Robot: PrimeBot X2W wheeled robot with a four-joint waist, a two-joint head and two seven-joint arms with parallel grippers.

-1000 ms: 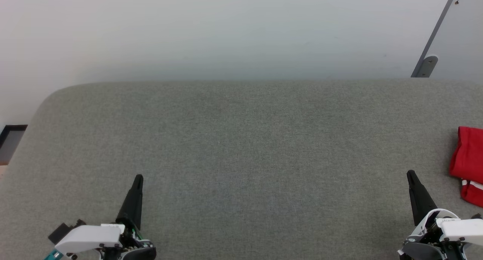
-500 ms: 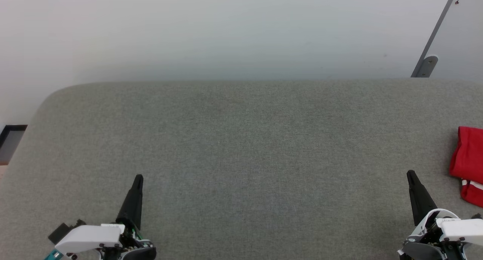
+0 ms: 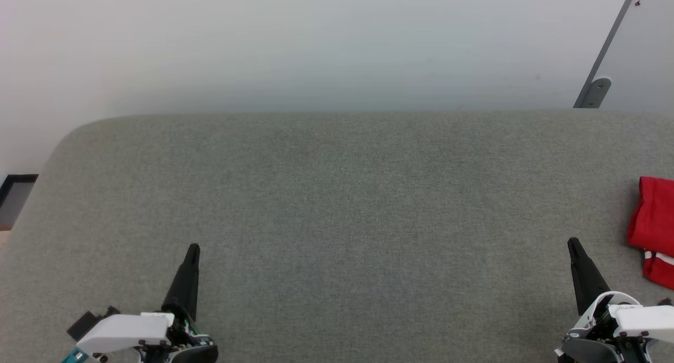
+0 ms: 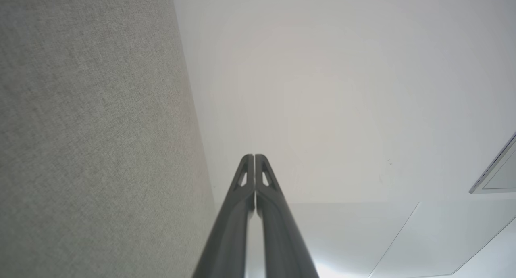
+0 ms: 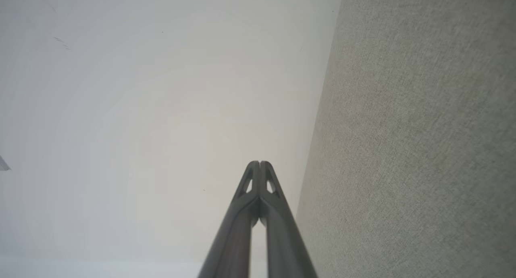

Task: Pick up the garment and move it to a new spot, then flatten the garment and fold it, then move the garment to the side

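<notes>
Shirt (image 3: 653, 221) lies in a compact bundle at the frame's right edge on the counter (image 3: 337, 205); it looks folded and set aside, so likely nothing is left. Left tool (image 3: 192, 248) and right tool (image 3: 573, 243) are both closed and empty in the lower corners.

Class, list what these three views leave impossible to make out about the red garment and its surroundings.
Red garment: head view, the right frame edge cuts it off; its full shape and folding cannot be told.
Grey bracket: head view, top corner cuts off its bar.
Wall specks: right wrist view, too small.
</notes>
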